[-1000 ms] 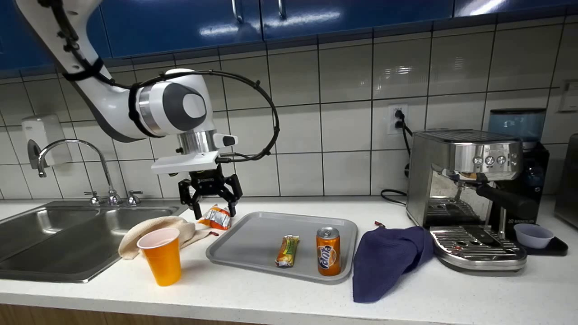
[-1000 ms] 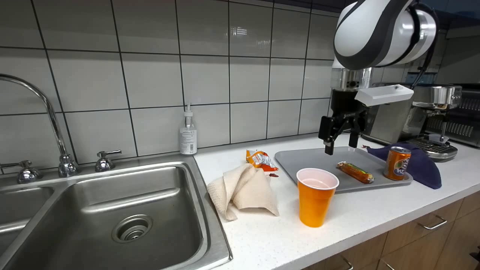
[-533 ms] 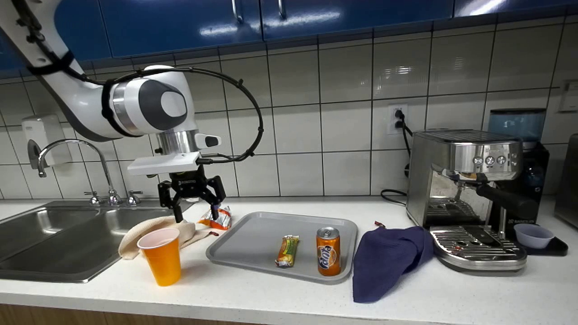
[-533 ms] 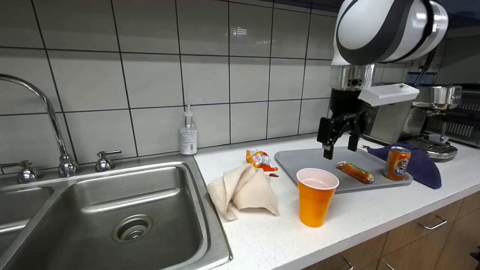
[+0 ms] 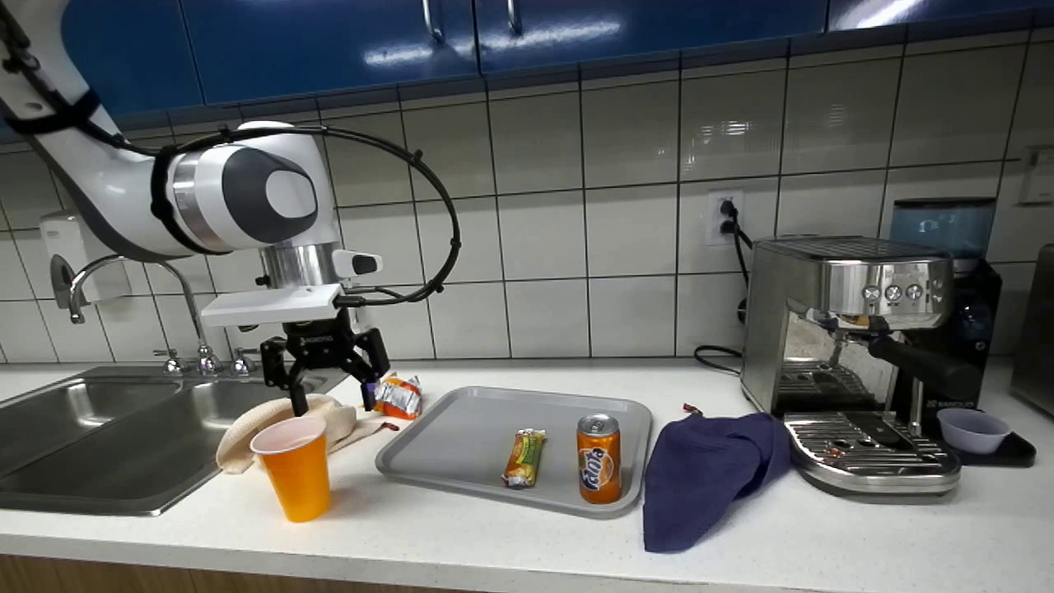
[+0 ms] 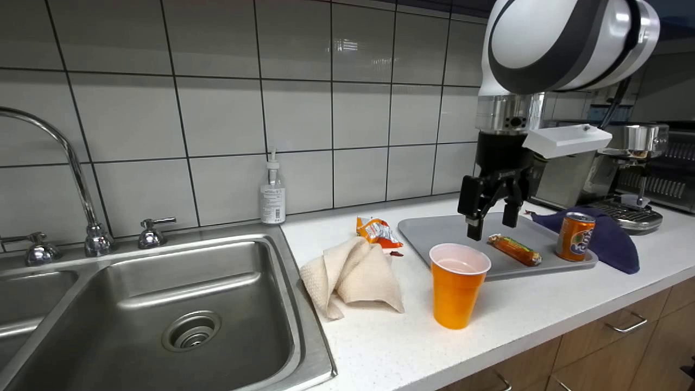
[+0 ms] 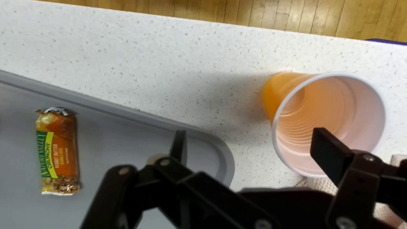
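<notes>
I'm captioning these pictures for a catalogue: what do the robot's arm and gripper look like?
The arm is white with rounded joints, dark grey panels and silver bands, wrapped by black straps; a black cable loops beside it. Below a white bracket, the gripper is black and angular, with two jointed fingers and a small pale marking.

The arm (image 5: 119,193) is glossy white, with a dark grey panel (image 5: 257,183) around a white oval cap (image 5: 291,194). Black straps (image 5: 58,118) secure the black cable (image 5: 454,231), which forms a wide loop. A silver metal collar (image 5: 300,265) adjoins a flat white plate (image 5: 272,305). The gripper (image 5: 333,408) is black, with small pale lettering (image 5: 317,339), angular jointed fingers (image 7: 329,152) and round screws (image 7: 346,222)
</notes>
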Available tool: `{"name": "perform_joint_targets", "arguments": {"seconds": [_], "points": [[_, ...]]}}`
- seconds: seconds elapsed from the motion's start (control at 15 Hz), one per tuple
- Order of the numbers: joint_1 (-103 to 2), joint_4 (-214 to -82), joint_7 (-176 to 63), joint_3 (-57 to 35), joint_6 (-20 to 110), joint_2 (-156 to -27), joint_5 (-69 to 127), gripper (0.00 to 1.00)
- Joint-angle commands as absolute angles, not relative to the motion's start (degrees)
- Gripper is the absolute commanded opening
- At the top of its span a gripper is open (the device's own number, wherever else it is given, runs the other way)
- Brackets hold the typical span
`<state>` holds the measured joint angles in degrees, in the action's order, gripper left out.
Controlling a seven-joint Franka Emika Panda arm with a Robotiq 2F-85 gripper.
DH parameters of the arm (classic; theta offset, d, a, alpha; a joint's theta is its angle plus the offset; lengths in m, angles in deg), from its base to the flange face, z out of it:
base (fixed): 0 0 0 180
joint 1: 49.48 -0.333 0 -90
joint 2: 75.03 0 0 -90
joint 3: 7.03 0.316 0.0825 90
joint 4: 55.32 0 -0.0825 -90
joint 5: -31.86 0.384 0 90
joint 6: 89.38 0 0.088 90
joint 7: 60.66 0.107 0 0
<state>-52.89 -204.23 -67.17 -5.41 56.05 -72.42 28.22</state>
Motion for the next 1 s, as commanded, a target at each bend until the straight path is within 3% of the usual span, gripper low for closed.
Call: {"name": "perform_joint_targets", "arguments": {"seconds": [0.0,0.93], "points": [[-53.34,-205.80,-69.50,-4.71,56.00,-70.81,29.77,1.00],[-53.91,-205.80,-71.82,-4.51,56.65,-73.24,29.67,1.00]]}}
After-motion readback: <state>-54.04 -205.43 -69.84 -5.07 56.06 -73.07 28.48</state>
